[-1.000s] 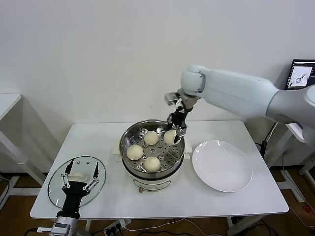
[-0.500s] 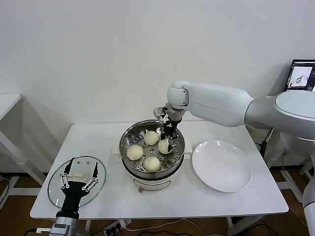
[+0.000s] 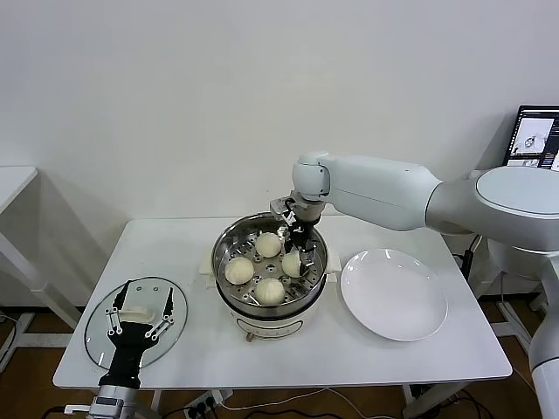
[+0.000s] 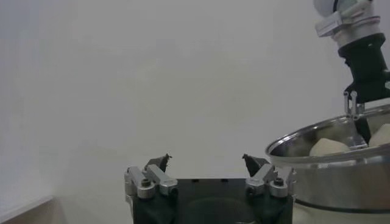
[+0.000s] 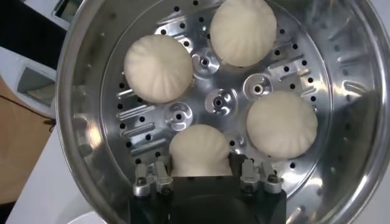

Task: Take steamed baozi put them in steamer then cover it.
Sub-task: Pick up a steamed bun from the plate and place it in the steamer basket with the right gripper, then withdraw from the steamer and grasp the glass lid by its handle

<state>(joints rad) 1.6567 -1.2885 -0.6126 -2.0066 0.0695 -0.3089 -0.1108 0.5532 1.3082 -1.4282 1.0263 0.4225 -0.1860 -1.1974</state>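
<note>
The steamer (image 3: 225, 247) stands mid-table on its white base. Three baozi lie on its perforated floor (image 5: 158, 67) (image 5: 242, 30) (image 5: 281, 123). My right gripper (image 3: 295, 253) is down inside the steamer, opening around the fourth baozi (image 5: 201, 149), which sits low on the basket floor between the fingers (image 5: 239, 165). The cover (image 3: 99, 339), a glass lid with a white handle, lies flat at the table's front left. My left gripper (image 3: 140, 319) hovers over it, open and empty; it also shows in the left wrist view (image 4: 207, 161).
An empty white plate (image 3: 393, 293) lies right of the steamer. A laptop (image 3: 534, 133) stands at the far right behind the table. Another table's edge (image 3: 13, 188) shows at the far left.
My right gripper has moved left and down from above the steamer's far rim into the basket, carrying the baozi. The left arm has not moved.
</note>
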